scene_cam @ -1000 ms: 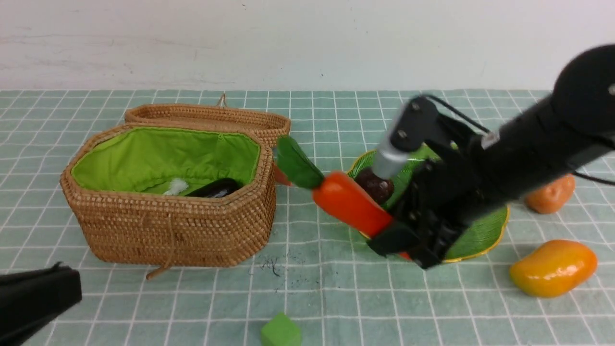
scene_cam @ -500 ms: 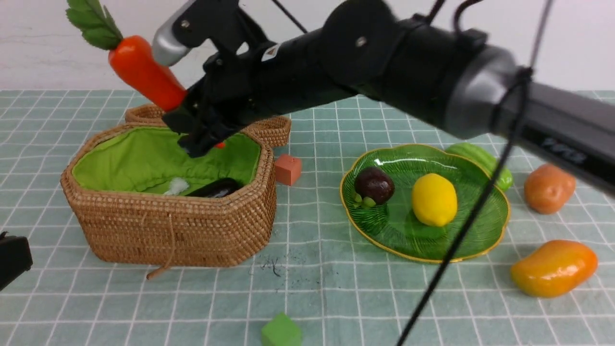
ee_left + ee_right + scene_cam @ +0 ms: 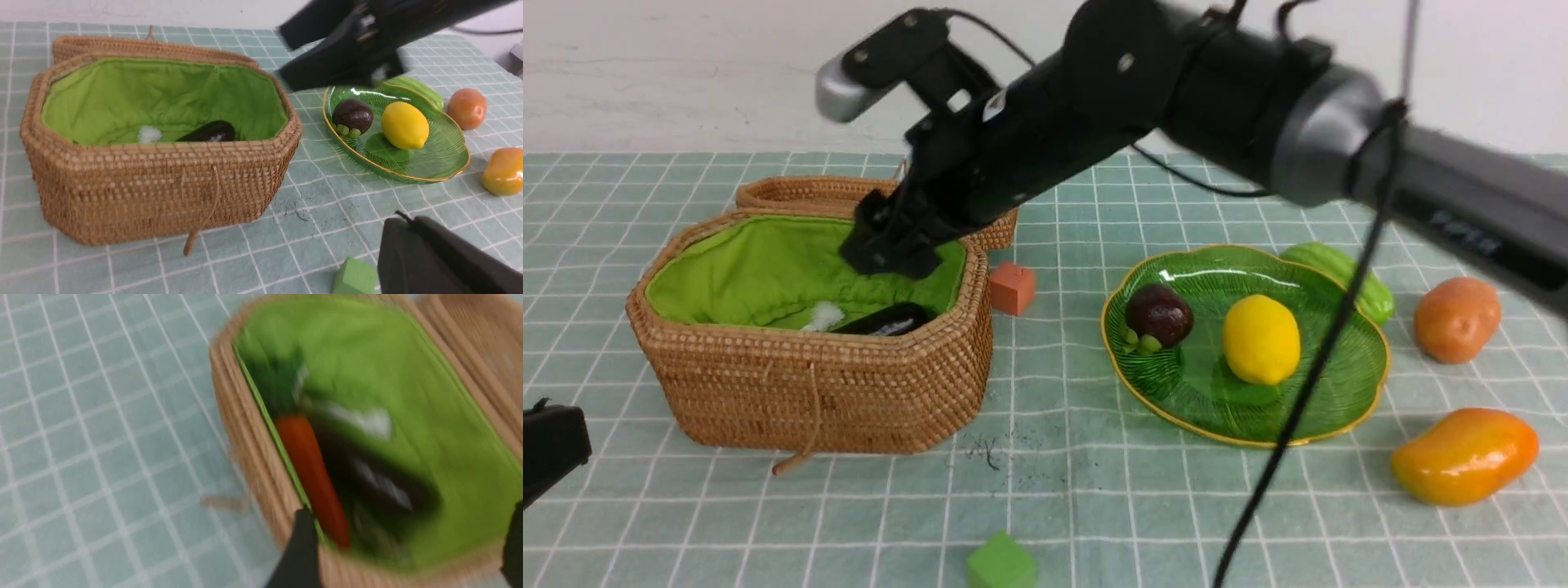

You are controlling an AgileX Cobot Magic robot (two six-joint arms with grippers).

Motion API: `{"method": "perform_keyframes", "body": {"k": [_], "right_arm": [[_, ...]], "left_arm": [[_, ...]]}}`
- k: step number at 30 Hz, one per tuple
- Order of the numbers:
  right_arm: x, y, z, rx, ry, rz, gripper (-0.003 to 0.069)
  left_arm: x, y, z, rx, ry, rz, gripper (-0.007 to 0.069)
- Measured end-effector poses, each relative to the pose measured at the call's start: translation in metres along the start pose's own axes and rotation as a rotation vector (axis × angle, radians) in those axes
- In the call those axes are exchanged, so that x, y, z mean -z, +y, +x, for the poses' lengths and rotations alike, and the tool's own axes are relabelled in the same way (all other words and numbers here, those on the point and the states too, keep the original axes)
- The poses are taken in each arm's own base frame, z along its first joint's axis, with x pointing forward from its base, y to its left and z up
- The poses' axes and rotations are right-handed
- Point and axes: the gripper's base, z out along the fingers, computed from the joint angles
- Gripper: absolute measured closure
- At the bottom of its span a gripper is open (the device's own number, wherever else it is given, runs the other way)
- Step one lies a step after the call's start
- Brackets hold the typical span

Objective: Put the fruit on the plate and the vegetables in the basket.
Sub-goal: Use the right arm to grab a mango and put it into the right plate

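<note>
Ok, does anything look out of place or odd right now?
Nothing spilled or damaged. A white tuft lies in the basket beside the eggplant, and dark scuff marks stain the tablecloth just in front of the basket.

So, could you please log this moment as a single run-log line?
right gripper open above basket | carrot, eggplant inside | lemon, mangosteen on plate | mango, potato, gourd on tablecloth | left gripper unclear

- Faint pale lettering (image 3: pixel 1462 231) on the dark outer segment of the right arm (image 3: pixel 1176 90): reads "PIPER".
- Small white sticker (image 3: pixel 995 100) by that arm's wrist: print too small to read.
- Otherwise no legible text, number or brand mark in any view.
</note>
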Motion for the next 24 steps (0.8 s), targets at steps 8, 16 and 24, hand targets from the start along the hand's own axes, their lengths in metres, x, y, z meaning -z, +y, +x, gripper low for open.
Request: {"method": "perform_keyframes", "body": {"k": [8,16,24], "right_arm": [[0.109,-0.027,0.025,-0.306,0.251,0.321,0.0551],[0.159,-0.06,0.116,-0.761,0.376,0.55,0.0664],[0.16,-0.109,0.245,-1.321,0.366,0.617,0.037]], "left_arm": [[0.002,-0.015,-0.009,-0.111,-0.112,0.161,0.0638],[0.002,-0.022,-0.009,-0.107,-0.113,0.238,0.0638],[0.001,-0.023,-0.008,-0.115,-0.097,0.241,0.0637]]}}
